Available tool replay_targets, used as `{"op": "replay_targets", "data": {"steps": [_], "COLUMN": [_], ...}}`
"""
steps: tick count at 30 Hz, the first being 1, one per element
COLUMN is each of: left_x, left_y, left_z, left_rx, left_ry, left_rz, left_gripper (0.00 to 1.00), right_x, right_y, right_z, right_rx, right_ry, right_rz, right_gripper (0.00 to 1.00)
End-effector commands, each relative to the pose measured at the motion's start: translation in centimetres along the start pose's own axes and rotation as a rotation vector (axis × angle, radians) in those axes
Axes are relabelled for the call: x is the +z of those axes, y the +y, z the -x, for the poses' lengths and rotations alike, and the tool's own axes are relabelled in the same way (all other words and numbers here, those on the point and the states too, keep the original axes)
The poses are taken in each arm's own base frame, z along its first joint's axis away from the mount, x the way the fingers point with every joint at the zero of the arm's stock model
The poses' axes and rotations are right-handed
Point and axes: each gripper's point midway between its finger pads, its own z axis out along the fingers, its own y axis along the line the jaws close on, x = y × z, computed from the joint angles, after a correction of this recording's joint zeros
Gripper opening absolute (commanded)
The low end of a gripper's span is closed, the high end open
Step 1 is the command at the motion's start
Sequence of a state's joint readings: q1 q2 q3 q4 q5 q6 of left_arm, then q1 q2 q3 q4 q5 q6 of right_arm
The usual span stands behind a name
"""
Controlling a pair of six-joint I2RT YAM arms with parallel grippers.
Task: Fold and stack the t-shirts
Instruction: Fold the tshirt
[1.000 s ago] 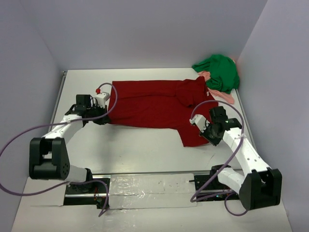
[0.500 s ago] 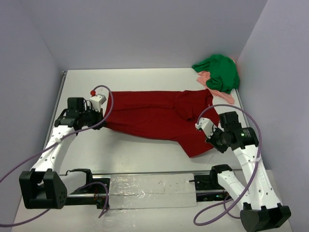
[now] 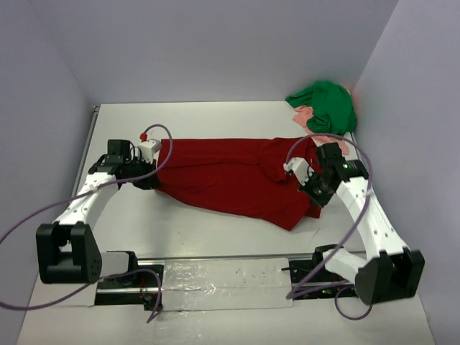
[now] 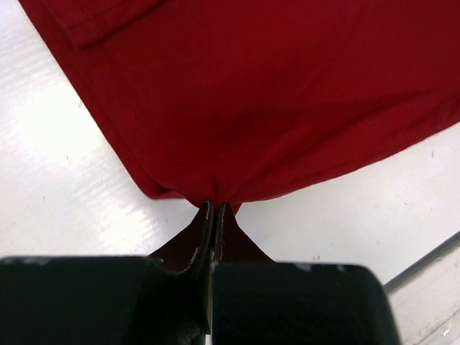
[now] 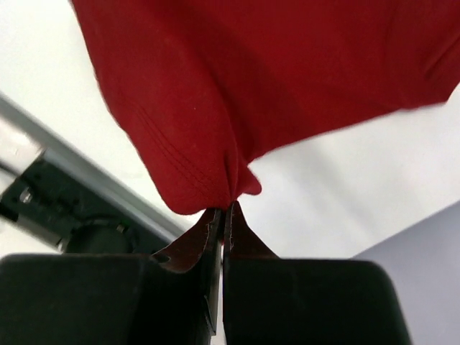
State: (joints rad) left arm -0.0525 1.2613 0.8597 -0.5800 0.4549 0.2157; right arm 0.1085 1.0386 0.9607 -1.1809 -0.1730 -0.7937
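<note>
Mid-fold on the table (image 3: 215, 233): my left gripper (image 4: 214, 207) is pinched tight on a bunched bit of hem of the dark red t-shirt (image 3: 230, 176), fingers closed with only cloth between them; my right gripper (image 5: 223, 210) is clamped the same way on the shirt's stitched edge at the other end. The red shirt lies stretched between my two arms across the middle of the table, its near edge slanting and its right end rumpled; I judge this to be a later fold of the first shirt, begun but not laid down. None of the shirts is fully folded as far as the views show. The bright green t-shirt (image 3: 327, 106) sits crumpled in the far right corner, with the salmon-pink cloth (image 3: 305, 113) poking out from under it; neither is in my grip. No stack exists yet; three pieces remain to be folded and piled.
</note>
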Motion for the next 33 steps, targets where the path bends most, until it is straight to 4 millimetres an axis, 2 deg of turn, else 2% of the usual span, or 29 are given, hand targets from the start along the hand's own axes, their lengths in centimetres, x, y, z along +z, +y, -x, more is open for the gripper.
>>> {"op": "replay_targets", "data": {"steps": [1, 2, 3, 7, 13, 14, 16, 18, 19, 24, 25, 30, 33], "left_x": [0.4, 1.1, 1.3, 3.0, 4.0, 4.0, 4.2, 4.4, 4.5, 4.6, 4.5, 4.7, 4.4], "left_y": [0.7, 1.1, 1.3, 2.3, 3.5, 3.7, 3.9, 4.2, 4.5, 5.2, 5.4, 5.8, 7.0], "left_z": [4.1, 4.3, 4.4, 4.6, 5.6, 5.9, 6.0, 6.1, 6.2, 6.4, 6.5, 6.8, 6.7], "left_rx": [0.056, 0.053, 0.053, 0.048, 0.052, 0.054, 0.050, 0.049, 0.045, 0.044, 0.040, 0.044, 0.025], "left_ry": [-0.093, -0.080, -0.076, -0.046, -0.042, -0.047, -0.044, -0.046, -0.045, -0.048, -0.051, -0.058, -0.063], "left_rz": [-0.015, -0.017, -0.019, -0.021, -0.016, -0.014, -0.017, -0.013, -0.011, -0.003, 0.002, 0.006, 0.028], "left_gripper": [0.00, 0.00, 0.00, 0.00, 0.00, 0.00, 0.00, 0.00, 0.00, 0.00, 0.00, 0.00, 0.00], "right_x": [0.1, 0.0, 0.9, 1.7, 2.0, 2.5, 2.0, 2.5, 2.0, 2.3, 1.7, 2.2, 2.4], "right_y": [-3.8, -4.6, -5.0, -7.3, -11.5, -12.0, -13.5, -14.3, -15.1, -17.3, -17.9, -19.6, -20.4], "right_z": [3.9, 4.8, 5.1, 6.7, 9.5, 9.6, 10.6, 11.0, 11.7, 13.2, 13.7, 14.6, 15.1], "right_rx": [0.013, 0.016, 0.023, 0.031, 0.060, 0.065, 0.073, 0.088, 0.090, 0.101, 0.104, 0.115, 0.116], "right_ry": [-0.087, -0.104, -0.083, -0.074, -0.090, -0.078, -0.098, -0.094, -0.109, -0.117, -0.129, -0.125, -0.124], "right_rz": [-0.078, -0.091, -0.070, -0.075, -0.100, -0.092, -0.116, -0.104, -0.123, -0.128, -0.142, -0.146, -0.156], "right_gripper": [0.00, 0.00, 0.00, 0.00, 0.00, 0.00, 0.00, 0.00, 0.00, 0.00, 0.00, 0.00, 0.00]}}
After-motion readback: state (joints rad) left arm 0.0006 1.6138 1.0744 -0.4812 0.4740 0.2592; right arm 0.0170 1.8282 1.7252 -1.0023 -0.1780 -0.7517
